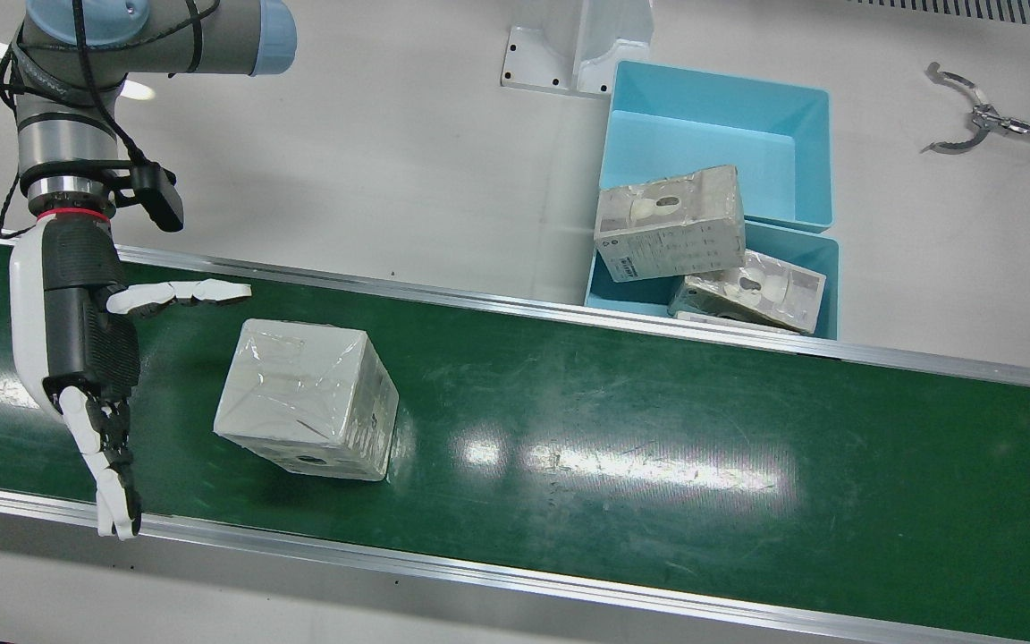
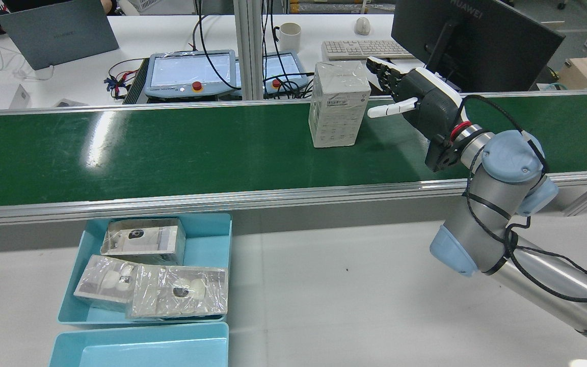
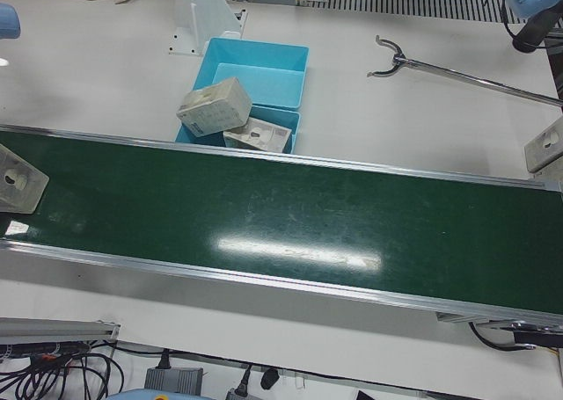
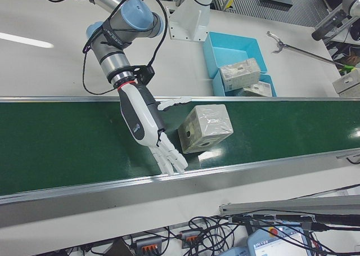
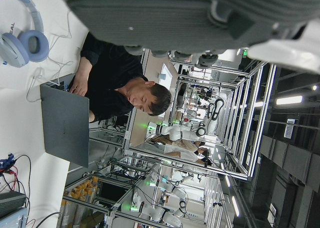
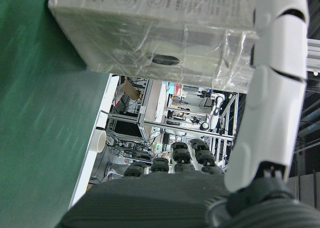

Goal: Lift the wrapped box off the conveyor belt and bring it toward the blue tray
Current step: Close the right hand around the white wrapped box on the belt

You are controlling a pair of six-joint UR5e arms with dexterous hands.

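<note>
Wrapped box (image 1: 308,399), a pale cardboard cube under clear shiny film, stands on the green conveyor belt (image 1: 658,429), not yet lifted. The right robot hand (image 1: 86,358) hangs just beside it with fingers spread and nothing in its hold; in the rear view the white thumb (image 2: 390,108) points at the box's side and seems near it, though no view settles whether it touches. The right hand view shows the box close in front of the palm, between thumb and the other fingers. So the approach is still under way, and the grasp, the lift and the carry all remain. The blue plastic tray (image 1: 658,295), already holding other wrapped boxes, sits on the white desk (image 1: 390,134) beyond the belt's far rail, well apart from the box. The left robot hand shows only in its own view, too partly to tell its state.
</note>
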